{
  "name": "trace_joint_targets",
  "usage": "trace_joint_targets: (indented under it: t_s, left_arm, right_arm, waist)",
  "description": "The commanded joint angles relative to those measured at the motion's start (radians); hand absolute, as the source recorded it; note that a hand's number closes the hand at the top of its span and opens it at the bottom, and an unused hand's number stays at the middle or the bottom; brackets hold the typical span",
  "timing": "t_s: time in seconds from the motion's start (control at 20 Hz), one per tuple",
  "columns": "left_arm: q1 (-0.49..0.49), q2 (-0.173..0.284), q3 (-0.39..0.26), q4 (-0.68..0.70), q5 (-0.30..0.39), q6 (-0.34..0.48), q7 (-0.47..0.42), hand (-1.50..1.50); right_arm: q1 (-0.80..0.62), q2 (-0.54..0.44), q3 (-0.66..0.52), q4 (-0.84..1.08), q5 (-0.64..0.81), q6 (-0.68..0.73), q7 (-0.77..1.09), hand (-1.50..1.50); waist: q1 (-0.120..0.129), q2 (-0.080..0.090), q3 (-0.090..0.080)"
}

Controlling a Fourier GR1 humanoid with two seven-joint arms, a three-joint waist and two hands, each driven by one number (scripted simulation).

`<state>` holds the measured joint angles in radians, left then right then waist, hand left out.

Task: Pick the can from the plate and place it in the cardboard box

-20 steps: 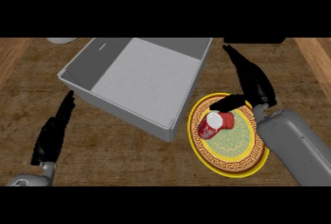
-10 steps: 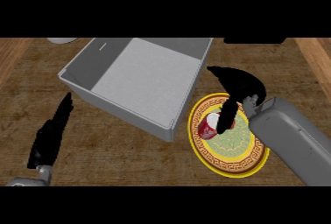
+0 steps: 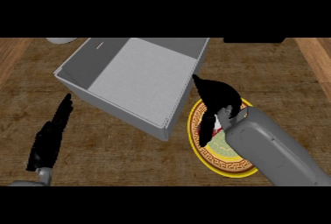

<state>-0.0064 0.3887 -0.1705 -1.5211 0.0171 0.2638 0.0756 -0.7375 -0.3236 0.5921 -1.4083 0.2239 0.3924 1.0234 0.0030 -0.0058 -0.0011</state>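
Observation:
The can (image 3: 218,127) lies on the yellow-rimmed plate (image 3: 223,169) right of centre; only a small red and white patch of it shows. My right hand (image 3: 216,97) has come down over it, fingers (image 3: 205,133) still open and not closed round it. The can still rests on the plate. The open grey box (image 3: 169,120) stands just left of the plate, its near corner almost touching the rim. My left hand (image 3: 50,136) rests at the far left of the counter, fingers straight, holding nothing.
A pale round object (image 3: 61,40) peeks in at the top left edge, and a dark block (image 3: 252,40) sits at the top right. Lighter wooden strips run down both sides of the dark counter top.
My right hand has swung from the plate's far right down over the can, but its fingers have not closed round it. The left hand has barely moved.

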Motion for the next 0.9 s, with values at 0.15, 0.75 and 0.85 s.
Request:
trace_joint_targets:
  t_s: [0.15,0.75,0.85]
  left_arm:
    - [-0.028,-0.012,0.023,0.023,-0.011,-0.018,-0.001,0.00]
    - [0.068,-0.021,0.035,-0.067,-0.034,-0.045,-0.009,0.00]
    - [0.006,-0.053,0.040,0.002,-0.052,-0.033,0.008,0.00]
  right_arm:
    - [0.076,0.007,0.032,0.028,0.080,0.026,0.079,-1.50]
    - [0.153,0.015,0.004,-0.021,0.143,0.071,0.082,-1.50]
    - [0.130,0.059,-0.008,0.043,0.178,0.062,0.057,-1.50]
  waist:
    - [-0.003,0.006,0.001]
    - [0.001,0.004,0.001]
    - [-0.001,0.006,0.001]
